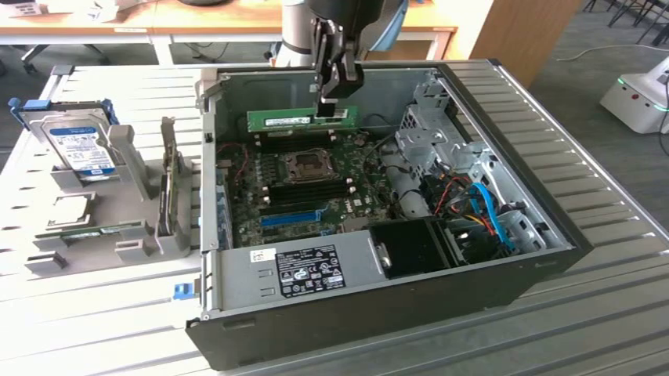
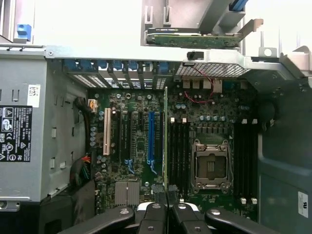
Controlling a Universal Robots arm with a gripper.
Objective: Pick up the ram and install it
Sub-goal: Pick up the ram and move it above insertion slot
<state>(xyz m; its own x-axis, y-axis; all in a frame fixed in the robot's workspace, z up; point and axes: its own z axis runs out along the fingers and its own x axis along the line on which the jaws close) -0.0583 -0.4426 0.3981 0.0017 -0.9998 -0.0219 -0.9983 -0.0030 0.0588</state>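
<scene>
Slatted metal table point(image 1: 612, 313) carries an open computer case point(image 1: 418, 313); inside, the gripper point(image 1: 332, 106) clamps the ram point(image 1: 282, 120) by its top edge, above the motherboard point(image 1: 313, 192).

Ram point(image 1: 282, 120): green circuit board, semi-matt, with a pale paper label. Claw point(image 1: 330, 110): black, dull sheen, looks like metal. Case point(image 1: 544, 258): matt black outside, bare grey sheet metal within. Power supply point(image 1: 246, 274): plain grey metal with printed stickers. Slot point(image 1: 287, 219): black plastic, smooth. Tabletop point(image 1: 606, 329): ribbed pale metal, satin finish. Background desk point(image 1: 209, 19): smooth wood.
</scene>
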